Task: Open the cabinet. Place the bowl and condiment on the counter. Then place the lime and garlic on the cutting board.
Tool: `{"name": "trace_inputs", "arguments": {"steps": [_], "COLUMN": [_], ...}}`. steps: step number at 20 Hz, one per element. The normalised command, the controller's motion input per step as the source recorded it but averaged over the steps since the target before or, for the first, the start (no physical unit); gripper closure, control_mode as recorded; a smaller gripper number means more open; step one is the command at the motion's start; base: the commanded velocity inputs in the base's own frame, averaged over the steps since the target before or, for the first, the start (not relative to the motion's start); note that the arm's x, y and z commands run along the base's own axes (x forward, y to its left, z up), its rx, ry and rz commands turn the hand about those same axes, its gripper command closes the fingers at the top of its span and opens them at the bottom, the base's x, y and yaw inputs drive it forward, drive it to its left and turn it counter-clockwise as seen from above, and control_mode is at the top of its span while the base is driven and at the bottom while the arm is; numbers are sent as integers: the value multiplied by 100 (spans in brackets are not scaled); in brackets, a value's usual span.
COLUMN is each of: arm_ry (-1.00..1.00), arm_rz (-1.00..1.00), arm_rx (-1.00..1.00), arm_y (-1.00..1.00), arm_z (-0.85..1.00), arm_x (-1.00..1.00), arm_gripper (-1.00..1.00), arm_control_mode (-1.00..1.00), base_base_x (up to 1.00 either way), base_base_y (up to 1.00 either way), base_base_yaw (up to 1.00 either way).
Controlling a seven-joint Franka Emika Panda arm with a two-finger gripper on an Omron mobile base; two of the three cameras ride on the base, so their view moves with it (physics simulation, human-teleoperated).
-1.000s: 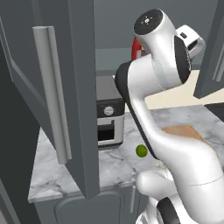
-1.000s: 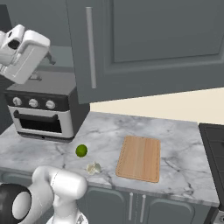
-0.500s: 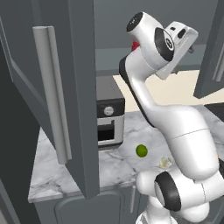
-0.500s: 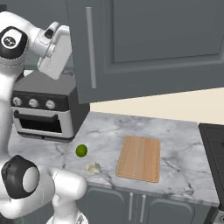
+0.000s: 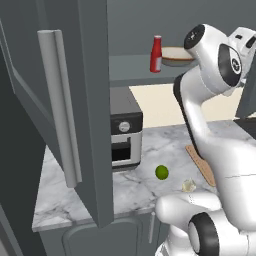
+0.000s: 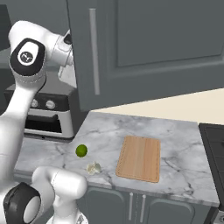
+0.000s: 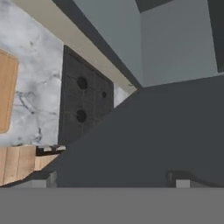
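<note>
Up on the cabinet shelf, the red bottle (image 5: 156, 54) stands upright just beside the shallow beige bowl (image 5: 177, 56), which sits to its right and is partly hidden by the arm. The cabinet's (image 5: 95, 100) left door hangs wide open toward the room, its long bar handle (image 5: 60, 105) facing out; from the right base view the other door (image 6: 148, 43) also stands swung out over the worktop.

The pincer is raised high, up at shelf height beside the right door's edge, well above everything on the worktop. Its fingertips (image 7: 48, 179) barely show at the bottom of the hand view against a dark door panel, and they are wide apart.

Down on the marble worktop (image 6: 175, 131), the lime (image 6: 81, 151) lies near the front, with the garlic (image 6: 93, 167) just beside it toward the edge. The cutting board (image 6: 139, 158) lies bare to their right, apart from both. A small oven (image 5: 125, 135) sits at the back left, under the shelf.
</note>
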Motion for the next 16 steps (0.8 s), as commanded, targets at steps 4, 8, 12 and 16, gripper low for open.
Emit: {"name": "trace_inputs", "arguments": {"steps": [4,8,12,16], "arm_ry": [-4,0,1,4], "arm_rz": [-1,-8,-14,-18], "arm_rx": [-4,-3,0,0], "arm_y": [-100,-100,-100,-100], "arm_z": [0,0,0,0], "arm_x": [-96,-70,-38,-4], "arm_gripper": [-100,-100,-100,-100], "arm_control_mode": [-100,-100,-100,-100], "base_base_x": [0,0,0,0], "base_base_y": [0,0,0,0], "base_base_yaw": [0,0,0,0]}}
